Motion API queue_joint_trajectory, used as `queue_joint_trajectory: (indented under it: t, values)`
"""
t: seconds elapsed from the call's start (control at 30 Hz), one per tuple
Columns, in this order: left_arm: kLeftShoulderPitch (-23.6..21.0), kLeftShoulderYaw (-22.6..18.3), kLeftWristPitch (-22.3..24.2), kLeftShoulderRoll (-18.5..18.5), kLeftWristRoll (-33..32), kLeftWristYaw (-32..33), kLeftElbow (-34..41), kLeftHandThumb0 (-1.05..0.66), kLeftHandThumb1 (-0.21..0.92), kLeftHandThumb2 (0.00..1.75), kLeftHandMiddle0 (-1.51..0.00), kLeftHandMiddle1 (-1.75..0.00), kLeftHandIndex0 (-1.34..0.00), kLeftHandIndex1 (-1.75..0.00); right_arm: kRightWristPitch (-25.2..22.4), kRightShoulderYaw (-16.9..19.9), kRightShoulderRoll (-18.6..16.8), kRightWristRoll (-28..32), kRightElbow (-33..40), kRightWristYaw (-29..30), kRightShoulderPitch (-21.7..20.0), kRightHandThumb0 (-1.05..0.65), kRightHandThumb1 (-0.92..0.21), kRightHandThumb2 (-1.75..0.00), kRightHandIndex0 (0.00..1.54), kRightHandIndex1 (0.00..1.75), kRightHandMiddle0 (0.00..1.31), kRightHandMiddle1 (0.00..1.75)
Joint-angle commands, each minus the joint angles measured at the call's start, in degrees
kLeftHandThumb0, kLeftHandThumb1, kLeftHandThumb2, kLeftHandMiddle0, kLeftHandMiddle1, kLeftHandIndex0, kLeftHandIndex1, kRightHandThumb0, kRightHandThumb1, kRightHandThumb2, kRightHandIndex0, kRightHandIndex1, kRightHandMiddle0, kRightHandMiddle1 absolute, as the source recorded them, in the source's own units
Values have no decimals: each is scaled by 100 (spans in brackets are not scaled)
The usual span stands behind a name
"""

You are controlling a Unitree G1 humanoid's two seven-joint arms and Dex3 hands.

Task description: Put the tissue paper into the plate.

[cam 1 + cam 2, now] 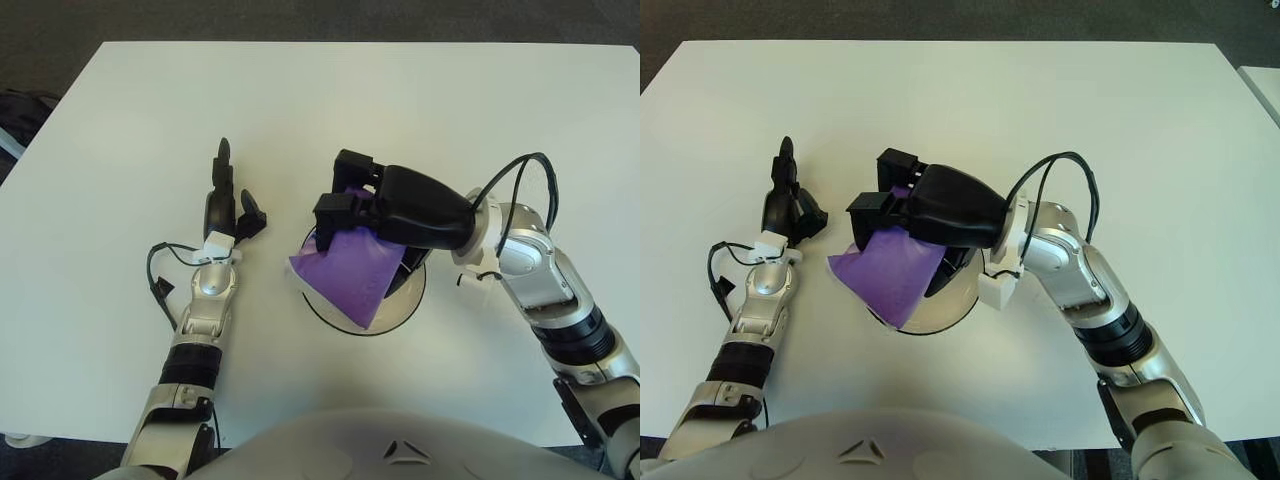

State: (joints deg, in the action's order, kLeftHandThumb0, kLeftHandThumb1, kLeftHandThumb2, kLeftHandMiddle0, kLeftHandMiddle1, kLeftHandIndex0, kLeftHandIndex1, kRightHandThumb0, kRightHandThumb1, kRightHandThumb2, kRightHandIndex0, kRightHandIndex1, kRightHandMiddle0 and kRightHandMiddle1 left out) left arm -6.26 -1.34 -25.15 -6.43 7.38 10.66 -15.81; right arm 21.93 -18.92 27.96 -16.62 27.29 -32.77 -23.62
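The tissue paper (350,275), a purple pack with a white edge along its lower left side, hangs tilted over the plate (405,305), its lower corner reaching down over the plate's near-left rim; whether that corner touches the plate cannot be told. The right robot hand (350,210) grips the pack from above, its dark fingers (335,210) curled over the pack's upper edge and closed on it, so the pack is held rather than lying free. The hand's bulky black body sits over the far side of the plate and hides much of it; only the near arc of the white dish with its thin dark rim shows below the pack. The right forearm runs from the hand toward the lower right, with a black cable (525,170) looping above the wrist. The left robot hand (225,205) shows to the left of the plate, well apart from the pack, its fingers stretched out and loosely spread, holding nothing. A thin dark cable (160,275) curls beside the left wrist. All of this is over a plain white bench (130,130), whose far edge meets dark flooring (320,18).
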Motion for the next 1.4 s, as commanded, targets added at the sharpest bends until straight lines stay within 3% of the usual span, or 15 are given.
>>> queue_joint_trajectory:
  t: [0.0, 0.13, 0.57, 0.67, 0.77, 0.83, 0.87, 0.9, 0.93, 0.97, 1.0, 1.07, 1.17, 1.37]
  values:
    - [677, 131, 85, 277, 53, 31, -701, -91, 92, 118, 0, 0, 0, -16, -81, 110, 72, 23, 155, -108, -82, -37, -74, -85, 123, 175, 90, 175]
    - [644, 84, -121, 132, -44, -145, -1052, -93, 92, 116, 0, 0, 0, -9, -318, 181, -16, 30, 152, -86, -29, -36, -74, -84, 121, 175, 89, 175]
    - [530, 73, -464, -3, -64, -202, -1514, -93, 92, 114, 0, 0, 0, 0, -112, 240, -139, -26, -94, 88, -2, -32, -65, -90, 121, 175, 90, 175]
    - [498, 81, -561, -17, -37, -159, -1592, -93, 92, 113, 0, 0, 0, 0, -125, 74, -362, -281, -246, 229, -93, -30, -63, -91, 120, 175, 89, 175]
    - [467, 96, -664, -31, 4, -108, -1652, -94, 92, 113, 0, 0, 0, 0, -76, 241, -383, -491, -152, 451, 8, -29, -61, -93, 117, 175, 85, 175]
    - [450, 104, -714, -35, 25, -84, -1682, -94, 92, 113, 0, 0, 0, 0, -27, 288, -403, -649, -162, 577, 30, -35, -58, -98, 103, 175, 65, 175]
    - [443, 108, -731, -36, 33, -75, -1694, -94, 92, 113, 0, 0, 0, 0, -19, 295, -399, -700, -167, 603, 28, -36, -61, -93, 81, 175, 54, 175]
    - [431, 113, -763, -41, 59, -48, -1711, -94, 92, 113, 0, 0, 0, 0, -7, 273, -287, -776, -159, 495, -30, -37, -63, -91, 73, 175, 50, 175]
    - [421, 116, -790, -45, 77, -28, -1727, -94, 92, 112, 0, 0, 0, 0, 4, 254, -204, -833, -153, 419, -72, -52, -74, -79, 47, 134, 32, 139]
    - [408, 120, -856, -56, 112, 9, -1755, -94, 92, 112, 0, 0, 0, 0, 128, 218, -63, -874, -209, 304, -182, -62, -80, -72, 30, 107, 20, 114]
    - [399, 123, -905, -64, 135, 35, -1777, -94, 92, 111, 0, 0, 0, 0, 220, 194, 29, -899, -251, 232, -258, -72, -85, -69, 19, 74, 13, 74]
    - [381, 130, -1018, -76, 170, 78, -1833, -93, 92, 109, 0, 0, 0, 0, 428, 169, 132, -919, -373, 202, -371, -81, -88, -67, 10, 43, 7, 38]
    - [345, 125, -1249, -79, 135, 75, -1919, -92, 92, 105, -1, 0, 0, 0, 957, 164, 267, -987, -748, 328, -579, -93, -91, -67, 3, 15, 2, 12]
    - [298, 104, -1381, -63, 59, 50, -2022, -91, 92, 102, -2, -1, 0, 0, 1323, 158, 351, -1030, -923, 369, -680, -101, -92, -67, 0, 2, 0, 1]
